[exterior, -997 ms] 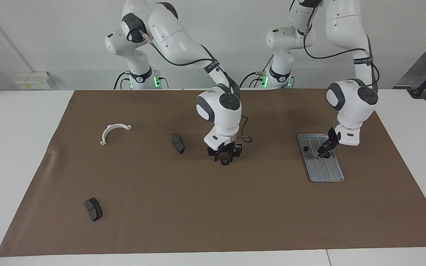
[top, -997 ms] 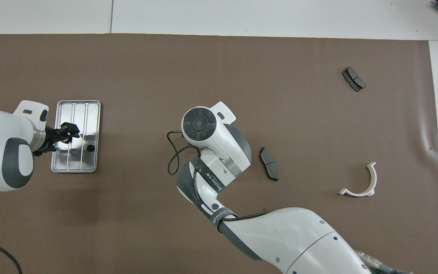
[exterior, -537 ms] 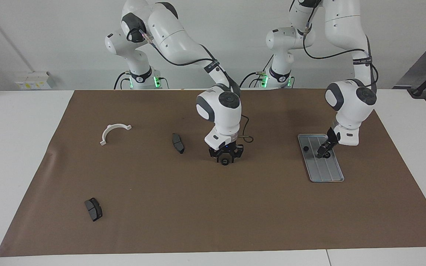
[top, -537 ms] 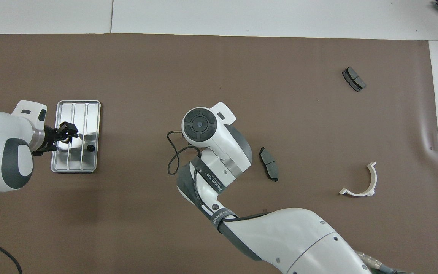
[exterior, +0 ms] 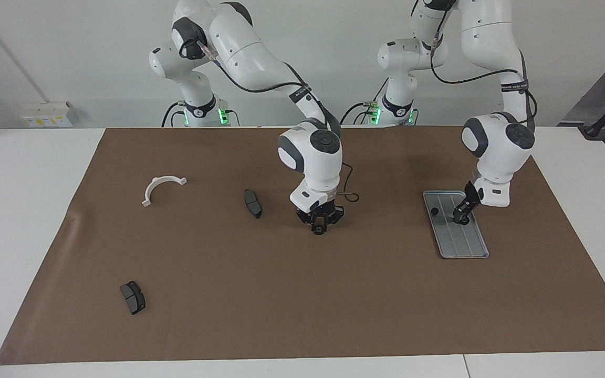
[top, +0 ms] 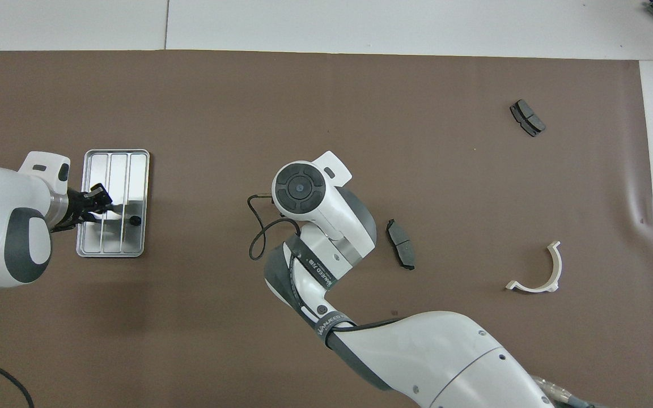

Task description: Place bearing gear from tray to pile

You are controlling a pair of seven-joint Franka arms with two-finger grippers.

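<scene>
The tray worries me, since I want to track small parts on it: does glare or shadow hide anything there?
Overhead view: the tray reflects bright light along its ridges, washing out its surface; a small dark part still stands out; the left gripper covers part of the tray. Facing view: the tray looks evenly grey, without glare, and the dark part shows clearly.

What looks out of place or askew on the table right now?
Nothing spilled or damaged. The brown mat has a wrinkle at its edge toward the right arm's end. The white bracket and two brake pads lie scattered apart, not piled. The left gripper is over the tray, the right gripper over the mat's middle.
</scene>
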